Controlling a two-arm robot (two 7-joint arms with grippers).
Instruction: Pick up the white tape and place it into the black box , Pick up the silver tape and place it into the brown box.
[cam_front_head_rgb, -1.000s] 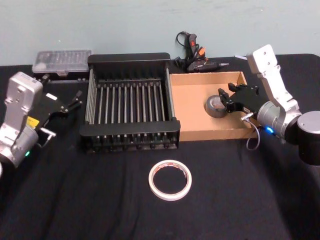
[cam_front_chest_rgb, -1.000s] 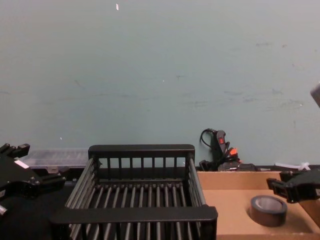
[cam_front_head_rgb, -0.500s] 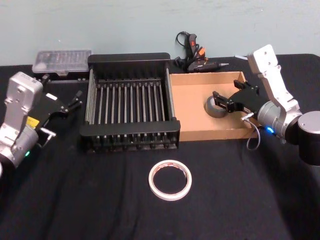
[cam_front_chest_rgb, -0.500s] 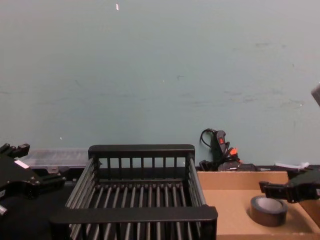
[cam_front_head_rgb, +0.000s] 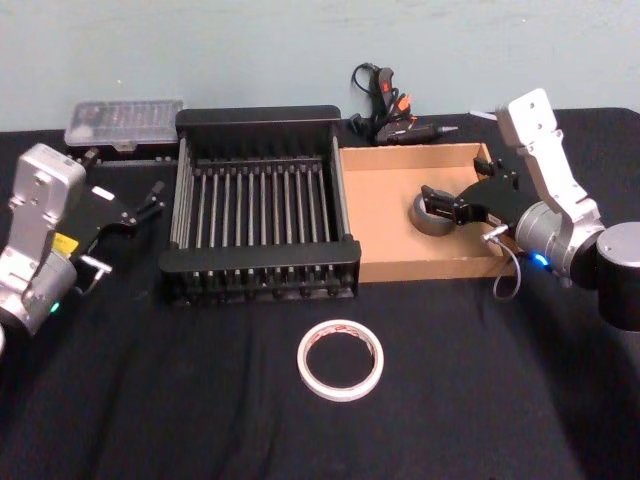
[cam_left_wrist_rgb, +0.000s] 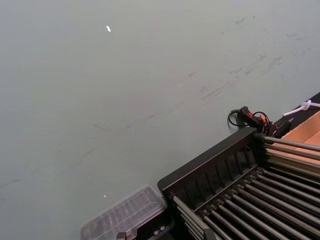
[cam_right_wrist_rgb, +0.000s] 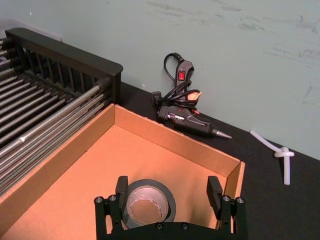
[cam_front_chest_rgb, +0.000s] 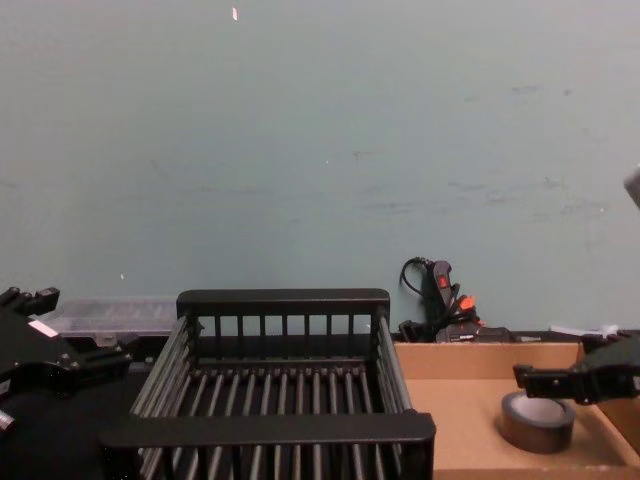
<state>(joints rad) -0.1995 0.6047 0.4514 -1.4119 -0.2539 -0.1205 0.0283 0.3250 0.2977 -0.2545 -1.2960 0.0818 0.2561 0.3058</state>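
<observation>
- The silver tape (cam_right_wrist_rgb: 149, 204) is lying flat on the floor of the brown box (cam_front_head_rgb: 385, 216), directly under the right end effector (cam_right_wrist_rgb: 169, 197), whose fingers are standing spread apart on either side of the roll without touching it.
- That wide stance is leaving the roll free to sit where it belongs, so this half of the task looks done.
- The white tape (cam_front_head_rgb: 340, 359) is resting on the black worktop (cam_front_head_rgb: 180, 400), well apart from both end effectors, in front of the black box (cam_front_head_rgb: 258, 203).
- The left end effector (cam_front_head_rgb: 140, 211) is idling beside the crate's left wall with its fingers apart; the crate is holding nothing yet.
</observation>
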